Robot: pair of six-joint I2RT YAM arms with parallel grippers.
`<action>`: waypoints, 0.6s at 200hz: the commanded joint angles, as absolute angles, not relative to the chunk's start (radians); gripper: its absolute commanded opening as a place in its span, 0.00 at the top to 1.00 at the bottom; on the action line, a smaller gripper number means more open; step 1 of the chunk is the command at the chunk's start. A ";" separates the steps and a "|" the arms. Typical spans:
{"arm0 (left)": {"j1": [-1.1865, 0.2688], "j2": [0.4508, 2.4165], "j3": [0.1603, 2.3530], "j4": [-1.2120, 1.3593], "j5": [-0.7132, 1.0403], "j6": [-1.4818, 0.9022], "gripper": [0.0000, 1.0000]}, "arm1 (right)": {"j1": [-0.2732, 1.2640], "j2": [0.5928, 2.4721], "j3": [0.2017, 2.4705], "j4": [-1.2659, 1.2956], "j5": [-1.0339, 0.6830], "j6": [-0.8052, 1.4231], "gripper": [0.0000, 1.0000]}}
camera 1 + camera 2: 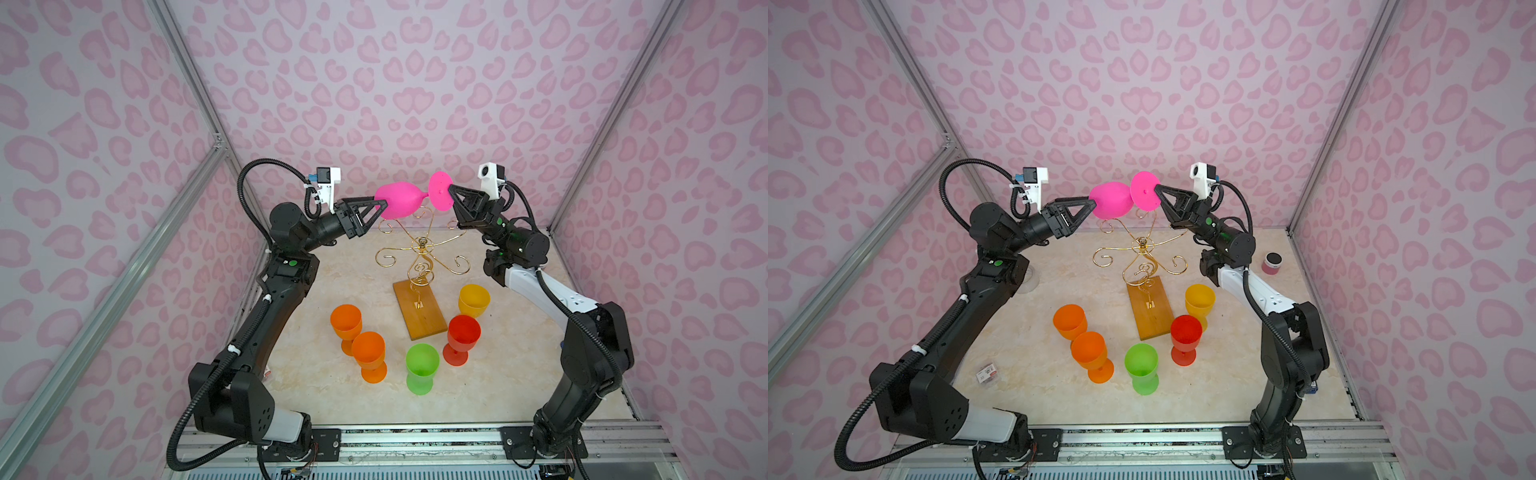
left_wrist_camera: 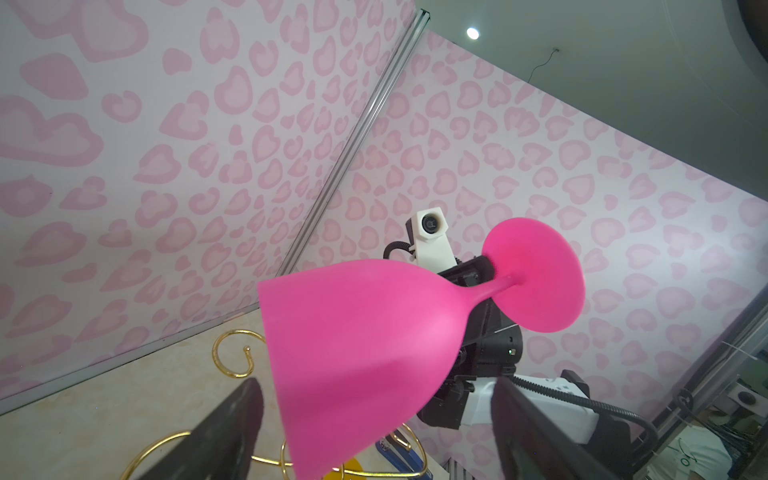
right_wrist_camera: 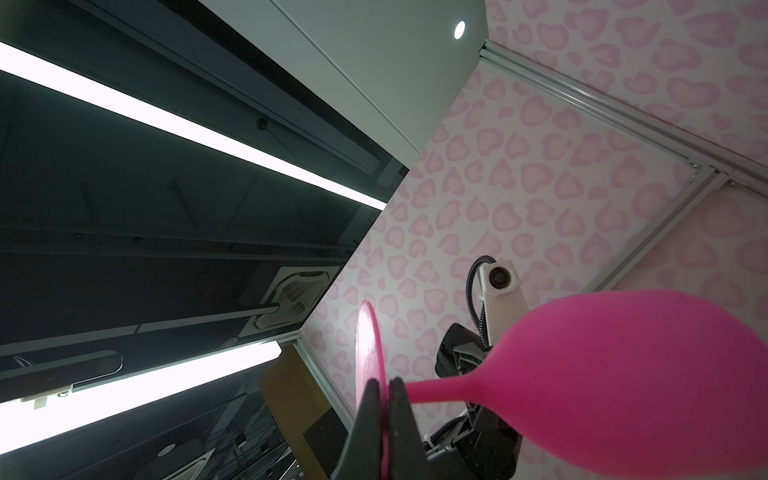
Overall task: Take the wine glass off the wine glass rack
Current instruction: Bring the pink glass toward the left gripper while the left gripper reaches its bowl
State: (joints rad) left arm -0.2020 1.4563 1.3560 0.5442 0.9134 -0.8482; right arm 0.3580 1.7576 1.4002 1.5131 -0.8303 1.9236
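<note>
Now, above the far arms of the wine glass rack (image 1: 424, 320), the pink wine glass (image 1: 399, 201) lies on its side in the air, bowl leftward, foot rightward. The right tool (image 1: 450, 190) pinches the foot's rim; the left tool (image 1: 384, 204) is spread around the bowl's mouth.

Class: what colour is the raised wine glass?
Bright pink; the wine glass shows best in the left wrist view.

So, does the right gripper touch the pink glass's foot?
Touching. The right wrist view shows the right gripper shut on the foot of the pink wine glass, one finger on each face.
</note>
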 commanded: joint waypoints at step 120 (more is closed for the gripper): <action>-0.216 1.443 1.314 0.769 1.002 -0.996 0.40 | 0.348 1.842 1.477 1.559 -0.784 2.054 1.00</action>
